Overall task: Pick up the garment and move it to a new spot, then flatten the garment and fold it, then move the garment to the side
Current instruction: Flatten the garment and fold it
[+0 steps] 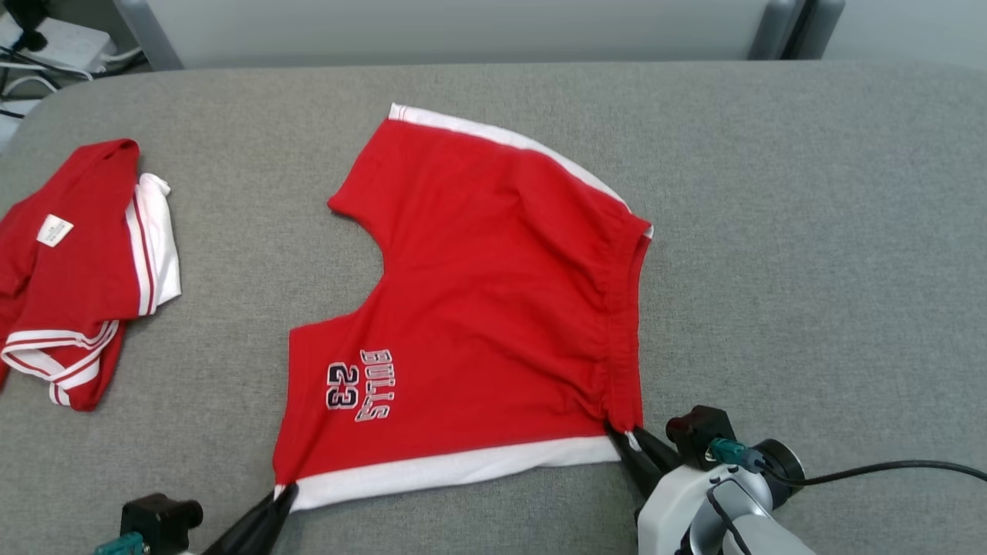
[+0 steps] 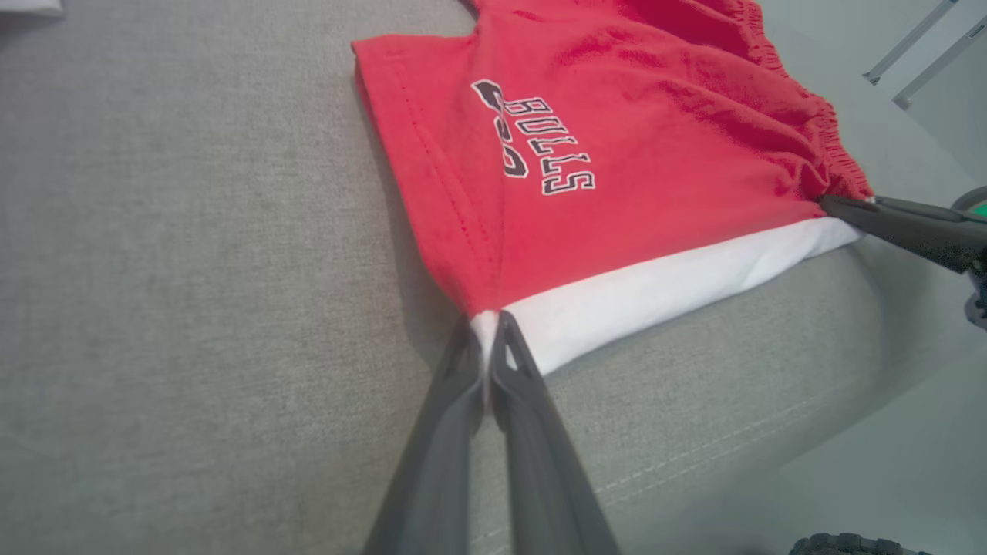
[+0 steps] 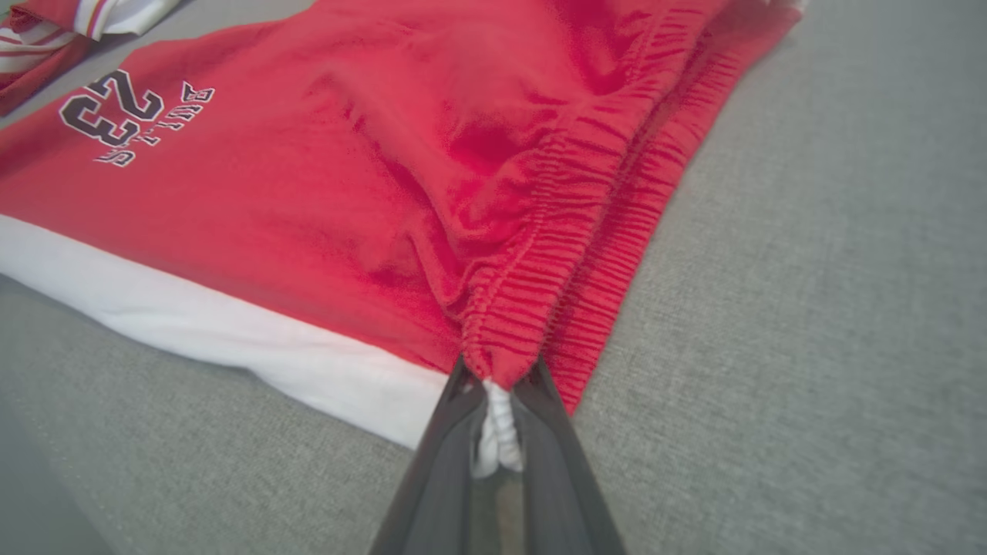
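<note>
While the garment (image 1: 493,293), a pair of red shorts, is lying spread near the middle of the grey fabric-covered desk (image 1: 810,231), both tools are gripping its near edge. It is showing a broad white stripe down each side, a gathered elastic waistband facing the robot's right, and the print "BULLS 23" in dark, white-outlined letters on the near leg. The left tool (image 1: 286,489) is pinching shut on the hem corner where the red cloth is meeting the white stripe, its fingers (image 2: 451,416) lying low over the desk. The right tool (image 1: 623,433) is clamping closed on the waistband's near corner, with a bit of white cloth bunching between its fingers (image 3: 559,470). The cloth is puckering toward both grips. A second red-and-white garment (image 1: 77,262) is sitting crumpled at the desk's left side, well apart from the shorts.
</note>
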`<state>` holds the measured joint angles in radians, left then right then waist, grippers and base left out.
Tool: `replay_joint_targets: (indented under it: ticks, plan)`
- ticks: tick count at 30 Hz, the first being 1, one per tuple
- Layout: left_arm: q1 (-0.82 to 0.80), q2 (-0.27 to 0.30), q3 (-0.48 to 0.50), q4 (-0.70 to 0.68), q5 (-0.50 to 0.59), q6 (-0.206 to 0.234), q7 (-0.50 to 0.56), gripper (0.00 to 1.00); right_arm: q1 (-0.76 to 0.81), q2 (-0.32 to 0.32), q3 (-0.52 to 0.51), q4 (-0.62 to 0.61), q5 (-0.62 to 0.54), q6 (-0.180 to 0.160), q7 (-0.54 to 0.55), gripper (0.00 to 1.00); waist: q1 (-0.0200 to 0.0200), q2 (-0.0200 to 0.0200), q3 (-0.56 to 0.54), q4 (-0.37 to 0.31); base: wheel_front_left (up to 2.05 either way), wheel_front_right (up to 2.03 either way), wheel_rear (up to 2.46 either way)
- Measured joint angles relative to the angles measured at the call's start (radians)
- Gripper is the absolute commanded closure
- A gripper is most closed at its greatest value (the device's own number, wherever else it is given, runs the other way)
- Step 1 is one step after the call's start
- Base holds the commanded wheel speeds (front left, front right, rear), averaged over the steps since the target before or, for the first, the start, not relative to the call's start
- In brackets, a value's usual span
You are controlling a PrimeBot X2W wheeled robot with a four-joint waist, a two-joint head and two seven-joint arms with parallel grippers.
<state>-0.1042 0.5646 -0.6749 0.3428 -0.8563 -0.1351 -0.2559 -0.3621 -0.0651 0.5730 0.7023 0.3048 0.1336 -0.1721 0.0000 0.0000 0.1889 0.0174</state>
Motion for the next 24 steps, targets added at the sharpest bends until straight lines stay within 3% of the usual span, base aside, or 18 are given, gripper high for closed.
replay_joint_targets:
  ticks: [5, 14, 18, 24]
  plan:
    - [0.03, 0.007, -0.053, 0.023, -0.032, 0.0, 0.0, 1.0, 0.032, -0.061, 0.062, -0.052, 0.086, 0.0, 0.099, 1.0, 0.0, 0.0, -0.045, 0.006, 0.0, 0.0, 0.0]
    - [0.06, 0.035, -0.157, 0.03, -0.08, 0.0, 0.0, 1.0, 0.13, -0.211, 0.141, -0.251, 0.255, 0.0, 0.281, 1.0, 0.0, 0.0, -0.102, 0.002, 0.0, 0.0, 0.0]
    - [0.058, 0.063, -0.112, -0.005, -0.079, 0.0, 0.0, 1.0, 0.151, -0.237, 0.097, -0.352, 0.264, 0.0, 0.269, 1.0, 0.0, 0.0, -0.095, -0.002, 0.0, 0.0, 0.0]
    - [-0.029, 0.122, -0.025, -0.11, -0.022, 0.0, 0.0, 1.0, 0.131, -0.198, -0.016, -0.433, 0.166, 0.0, 0.176, 1.0, 0.0, 0.0, -0.061, -0.009, 0.0, 0.0, 0.0]
